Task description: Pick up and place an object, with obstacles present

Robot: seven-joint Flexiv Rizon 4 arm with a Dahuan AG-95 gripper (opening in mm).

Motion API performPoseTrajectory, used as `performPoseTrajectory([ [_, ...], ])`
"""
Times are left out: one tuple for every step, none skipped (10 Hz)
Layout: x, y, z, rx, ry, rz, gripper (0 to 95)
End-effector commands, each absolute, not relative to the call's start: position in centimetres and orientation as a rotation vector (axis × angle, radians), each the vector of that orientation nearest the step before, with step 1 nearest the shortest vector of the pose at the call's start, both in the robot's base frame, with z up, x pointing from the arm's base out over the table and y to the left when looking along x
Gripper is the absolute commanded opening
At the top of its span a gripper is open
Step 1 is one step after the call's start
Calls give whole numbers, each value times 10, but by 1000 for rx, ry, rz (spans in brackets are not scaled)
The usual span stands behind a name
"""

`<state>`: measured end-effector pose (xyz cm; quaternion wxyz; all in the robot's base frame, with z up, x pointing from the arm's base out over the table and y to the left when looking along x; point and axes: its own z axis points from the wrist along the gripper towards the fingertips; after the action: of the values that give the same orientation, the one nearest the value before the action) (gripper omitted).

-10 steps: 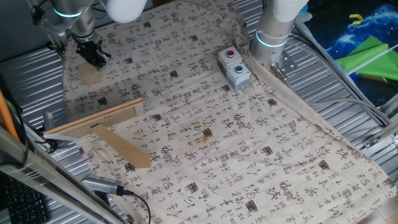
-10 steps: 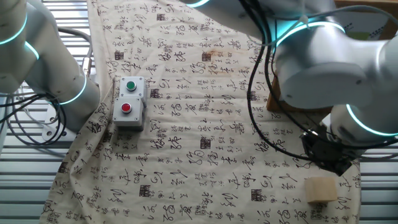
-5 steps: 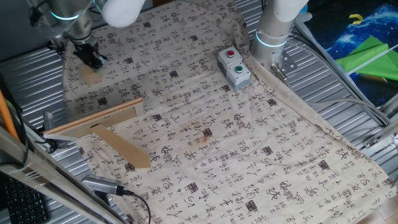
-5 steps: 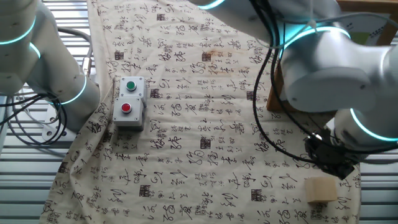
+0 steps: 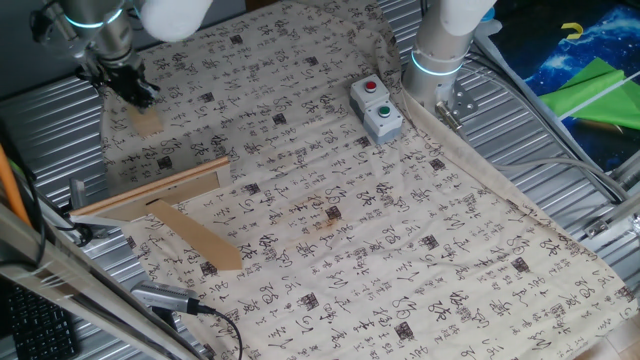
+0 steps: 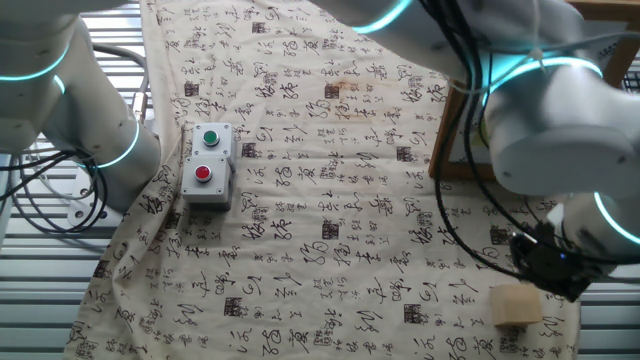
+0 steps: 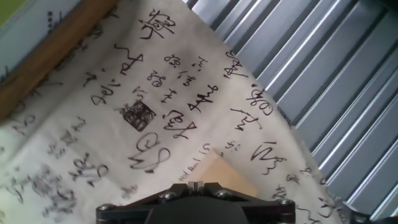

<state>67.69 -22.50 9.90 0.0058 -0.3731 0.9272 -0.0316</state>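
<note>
Closest to you, the plank (image 5: 200,240) and batten (image 5: 150,190) sit untouched. Farther back, the block (image 5: 147,121) rests on the cloth (image 5: 330,200) just below the gripper (image 5: 133,90), which holds nothing; can't tell jaw opening. Looks placed already.

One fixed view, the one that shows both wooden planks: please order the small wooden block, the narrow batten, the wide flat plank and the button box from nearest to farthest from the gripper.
1. Small wooden block, just below the gripper.
2. Narrow batten, lower, near the cloth's left edge.
3. Wide flat plank, lower still. The button box, far to the right, is the farthest.
</note>
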Motion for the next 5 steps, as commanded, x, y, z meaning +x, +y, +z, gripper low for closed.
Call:
performPoseTrajectory([
  [677, -236, 100, -1469, 2765, -158, 0],
  [677, -241, 100, -1585, 2699, -151, 0],
  [678, -243, 100, -1634, 2670, -152, 0],
  [679, -249, 97, -1736, 2598, -133, 0],
  [680, -252, 94, -1792, 2549, -107, 0],
])
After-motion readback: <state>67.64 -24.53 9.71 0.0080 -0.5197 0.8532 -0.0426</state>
